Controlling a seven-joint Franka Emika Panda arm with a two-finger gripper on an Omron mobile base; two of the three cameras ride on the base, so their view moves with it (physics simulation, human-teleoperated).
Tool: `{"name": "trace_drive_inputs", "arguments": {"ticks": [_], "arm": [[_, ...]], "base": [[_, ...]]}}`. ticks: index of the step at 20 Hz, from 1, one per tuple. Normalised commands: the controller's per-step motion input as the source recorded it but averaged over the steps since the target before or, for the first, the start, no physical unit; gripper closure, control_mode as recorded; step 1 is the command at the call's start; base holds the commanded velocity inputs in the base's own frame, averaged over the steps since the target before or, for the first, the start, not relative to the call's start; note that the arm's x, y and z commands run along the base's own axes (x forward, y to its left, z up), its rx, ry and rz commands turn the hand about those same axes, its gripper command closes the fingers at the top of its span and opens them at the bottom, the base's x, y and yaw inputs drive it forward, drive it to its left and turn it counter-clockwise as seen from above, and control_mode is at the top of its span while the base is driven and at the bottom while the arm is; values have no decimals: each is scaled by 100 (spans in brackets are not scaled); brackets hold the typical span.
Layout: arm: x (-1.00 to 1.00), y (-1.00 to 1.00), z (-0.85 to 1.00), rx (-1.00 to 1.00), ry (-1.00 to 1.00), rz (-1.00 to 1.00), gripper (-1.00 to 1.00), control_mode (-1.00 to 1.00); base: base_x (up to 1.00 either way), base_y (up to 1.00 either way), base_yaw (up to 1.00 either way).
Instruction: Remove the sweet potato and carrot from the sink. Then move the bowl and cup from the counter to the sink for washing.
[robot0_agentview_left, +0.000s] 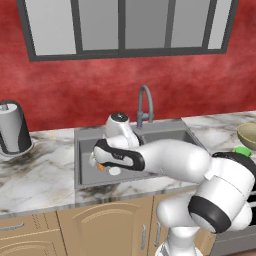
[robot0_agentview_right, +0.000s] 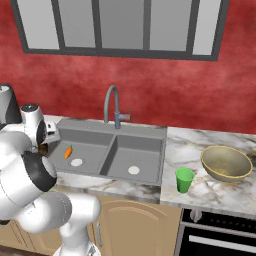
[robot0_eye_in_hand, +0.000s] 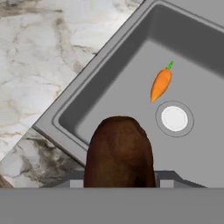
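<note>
Dark brown sweet potato (robot0_eye_in_hand: 119, 151) clamped between the fingers of the gripper (robot0_eye_in_hand: 119, 183), lifted above the left basin of the sink (robot0_eye_in_hand: 109, 74), near its front-left corner. Best carried on over the rim, high enough to clear the steel edge, then lowered onto the counter (robot0_eye_in_hand: 39, 65) before the jaws part. Grip looks central on the stubby lump, so little risk of it twisting; a slow swing seems wiser than a quick one all the same. Set-down spot worth choosing well back from the sink lip, so nothing rolls back in.

Beyond the potato, on the basin floor, the orange carrot (robot0_eye_in_hand: 160, 85) lying just beside the white drain (robot0_eye_in_hand: 174, 118), green top pointing away; next in line, by the task. Room around it looks enough for the fingers to straddle its middle.

Farther off, right of the sink, green cup (robot0_agentview_right: 184, 179) near the counter's front edge and olive-tan bowl (robot0_agentview_right: 226, 162) beside it, both waiting.
</note>
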Motion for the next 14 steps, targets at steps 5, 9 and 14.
{"name": "trace_drive_inputs", "arguments": {"ticks": [5,9,14], "arm": [[15,59,0,0,0,10,100,-100],[20,59,0,0,0,9,100,-100],[18,56,0,0,0,8,100,-100]], "base": [[0,0,0],[0,0,0],[0,0,0]]}}
